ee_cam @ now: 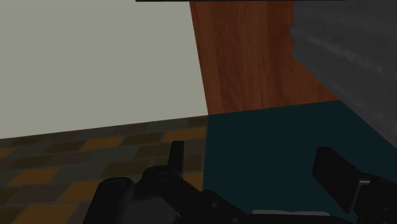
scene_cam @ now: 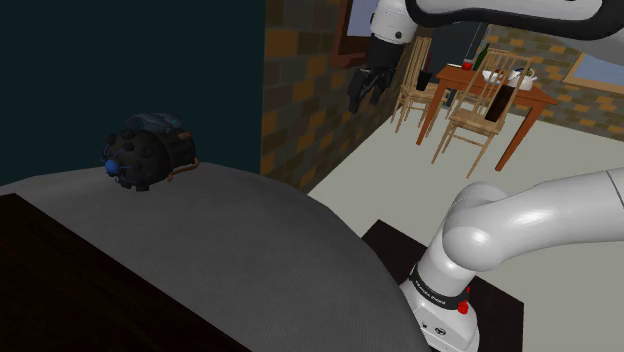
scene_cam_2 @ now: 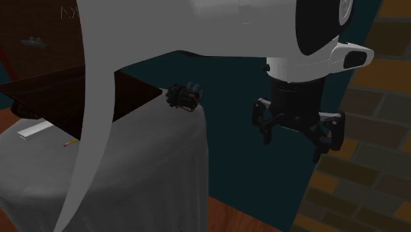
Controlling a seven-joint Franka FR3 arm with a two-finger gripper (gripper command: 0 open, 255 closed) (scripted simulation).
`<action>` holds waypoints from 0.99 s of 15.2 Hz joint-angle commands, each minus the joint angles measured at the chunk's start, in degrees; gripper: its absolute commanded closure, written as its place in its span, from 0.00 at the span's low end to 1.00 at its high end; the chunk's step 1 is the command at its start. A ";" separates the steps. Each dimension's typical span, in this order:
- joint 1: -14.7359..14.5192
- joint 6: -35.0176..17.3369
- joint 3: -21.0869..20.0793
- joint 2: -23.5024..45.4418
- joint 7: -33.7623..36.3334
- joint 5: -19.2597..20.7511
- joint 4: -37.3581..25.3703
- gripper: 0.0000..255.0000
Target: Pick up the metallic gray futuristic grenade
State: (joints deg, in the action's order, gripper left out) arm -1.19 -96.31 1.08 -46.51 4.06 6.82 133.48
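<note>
The grenade point(scene_cam: 150, 155) is a dark grey, rounded device with a blue spot on its end. It lies on its side at the far edge of the grey cloth-covered table point(scene_cam: 250, 260). In the second exterior view the grenade point(scene_cam_2: 183, 96) rests near the table's back corner. My gripper point(scene_cam: 362, 100) hangs in the air well to the shoulder view's right of the grenade, past the table's edge and higher than it. The gripper point(scene_cam_2: 293, 148) is open and holds nothing. In the wrist view the gripper point(ee_cam: 251, 153) looks down at the floor, with the table's cloth side point(ee_cam: 356, 63) beside it.
A brick wall point(scene_cam: 300, 90) and a teal wall point(scene_cam_2: 237, 86) stand close behind the gripper. A dark wooden board point(scene_cam_2: 79, 92), a flat white strip point(scene_cam_2: 33, 130) and a thin stick point(scene_cam_2: 68, 142) lie on the table. A wooden dining table with chairs point(scene_cam: 490, 90) stands far off.
</note>
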 commanded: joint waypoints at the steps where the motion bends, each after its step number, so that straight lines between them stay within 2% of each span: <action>1: 0.00 0.00 0.00 0.00 0.00 0.00 0.00 0.00; 15: -6.62 1.63 -7.63 22.84 8.44 -12.71 -18.69 0.00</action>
State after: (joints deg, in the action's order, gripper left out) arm -7.42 -94.84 -6.11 -25.55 11.99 -5.07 116.50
